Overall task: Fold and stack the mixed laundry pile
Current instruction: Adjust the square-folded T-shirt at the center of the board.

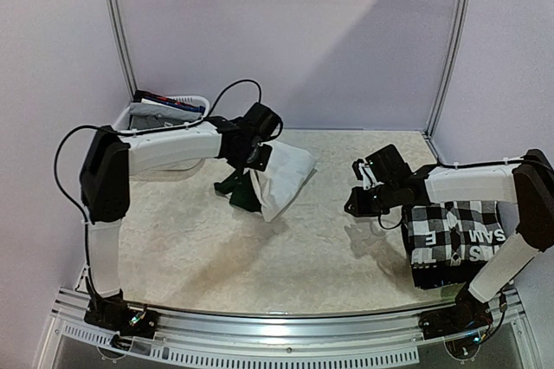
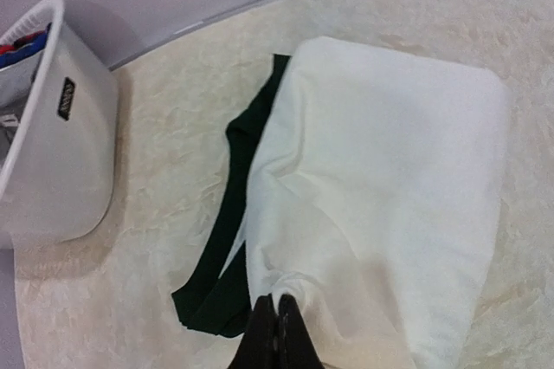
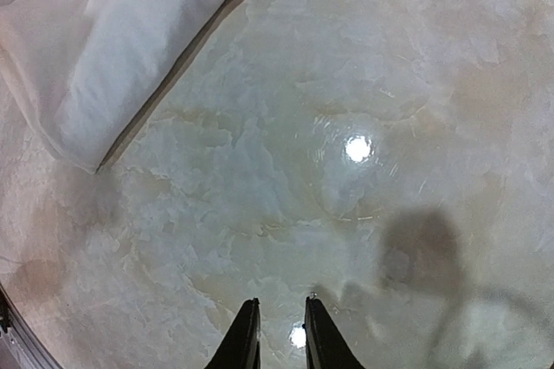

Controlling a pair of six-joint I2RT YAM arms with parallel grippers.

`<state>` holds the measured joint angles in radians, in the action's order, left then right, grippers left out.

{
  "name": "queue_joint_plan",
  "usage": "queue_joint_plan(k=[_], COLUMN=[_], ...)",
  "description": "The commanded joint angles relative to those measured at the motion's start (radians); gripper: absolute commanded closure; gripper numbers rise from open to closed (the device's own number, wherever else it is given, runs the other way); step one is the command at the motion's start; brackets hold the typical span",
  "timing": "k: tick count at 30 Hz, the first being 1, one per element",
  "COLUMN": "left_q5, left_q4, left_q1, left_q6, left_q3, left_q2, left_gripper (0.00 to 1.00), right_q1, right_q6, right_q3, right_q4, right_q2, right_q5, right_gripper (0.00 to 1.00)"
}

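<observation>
While the checkered shirt (image 1: 454, 223) is lying folded, the white cloth (image 2: 381, 178) is being pinched by the left gripper (image 2: 277, 301); the right gripper (image 3: 280, 303) is being held ajar, empty.

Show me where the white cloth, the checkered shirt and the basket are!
white cloth (image 2: 381, 187), left wrist view, flat middle
checkered shirt (image 1: 450, 222), top external view, checkered top
basket (image 2: 74, 170), left wrist view, side wall

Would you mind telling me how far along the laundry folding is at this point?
Done: the checkered shirt and a black lettered piece lie folded together on the right. In hand: the left hand pinches the white cloth mid-table; the right hand hangs empty. Left: finishing that cloth, stacking it, and the clothes showing in the basket.
</observation>
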<state>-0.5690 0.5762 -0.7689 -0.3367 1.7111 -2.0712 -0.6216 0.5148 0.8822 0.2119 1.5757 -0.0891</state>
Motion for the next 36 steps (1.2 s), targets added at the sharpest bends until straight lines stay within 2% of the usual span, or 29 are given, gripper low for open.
queue_joint_plan(k=[1, 9, 16, 17, 18, 20, 21, 22, 24, 26, 29, 31, 32, 34, 36], left_q5=[-0.082, -0.104, -0.103, -0.114, -0.137, -0.199, -0.227, -0.252, -0.256, -0.167, 0.041, 0.118, 0.173, 0.281, 0.362], left_q4=[-0.085, -0.168, -0.19, -0.181, -0.158, -0.145, -0.154, -0.169, -0.222, -0.274, -0.27, -0.238, -0.244, -0.233, -0.169], left_q1=[0.052, 0.146, 0.18, 0.183, 0.186, 0.187, 0.186, 0.183, 0.18, 0.182, 0.193, 0.194, 0.194, 0.194, 0.198], left_q6=[-0.095, -0.14, -0.173, -0.185, -0.201, -0.22, -0.219, -0.207, -0.146, -0.047, 0.051, 0.069, 0.087, 0.12, 0.137], left_q3=[-0.171, -0.331, -0.36, -0.36, -0.359, -0.386, -0.409, -0.431, -0.46, -0.454, -0.361, -0.3, -0.283, -0.227, -0.132], left_q2=[0.058, 0.039, -0.008, -0.008, 0.002, 0.055, 0.096, 0.135, 0.204, 0.228, 0.187, 0.15, 0.139, 0.107, 0.054], left_gripper=[1.0, 1.0, 1.0, 0.97, 0.89, 0.54, 0.41, 0.32, 0.25, 0.25, 0.32, 0.35, 0.35, 0.28, 0.25], right_q1=[-0.005, -0.012, -0.014, -0.015, -0.016, -0.015, -0.015, -0.016, -0.015, -0.016, -0.013, -0.005, 0.0, 0.014, 0.029], right_q6=[0.001, 0.002, 0.006, 0.008, 0.008, 0.008, 0.007, 0.007, 0.007, 0.006, 0.007, 0.008, 0.011, 0.015, 0.017], right_q3=[0.008, 0.026, 0.029, 0.03, 0.031, 0.031, 0.031, 0.031, 0.035, 0.048, 0.074, 0.105, 0.125, 0.182, 0.247], right_q4=[-0.009, -0.004, 0.0, 0.003, 0.005, 0.008, 0.01, 0.01, 0.002, -0.009, -0.064, -0.105, -0.131, -0.148, -0.165], right_q2=[0.016, 0.051, 0.058, 0.059, 0.059, 0.058, 0.056, 0.054, 0.052, 0.058, 0.076, 0.097, 0.117, 0.155, 0.207], right_q5=[-0.012, -0.017, -0.011, -0.011, -0.01, -0.006, -0.003, -0.002, -0.005, -0.02, -0.078, -0.129, -0.154, -0.211, -0.266], right_gripper=[0.82, 0.82, 0.82, 0.82, 0.82, 0.82, 0.82, 0.82, 0.82, 0.81, 0.71, 0.53, 0.47, 0.38, 0.3])
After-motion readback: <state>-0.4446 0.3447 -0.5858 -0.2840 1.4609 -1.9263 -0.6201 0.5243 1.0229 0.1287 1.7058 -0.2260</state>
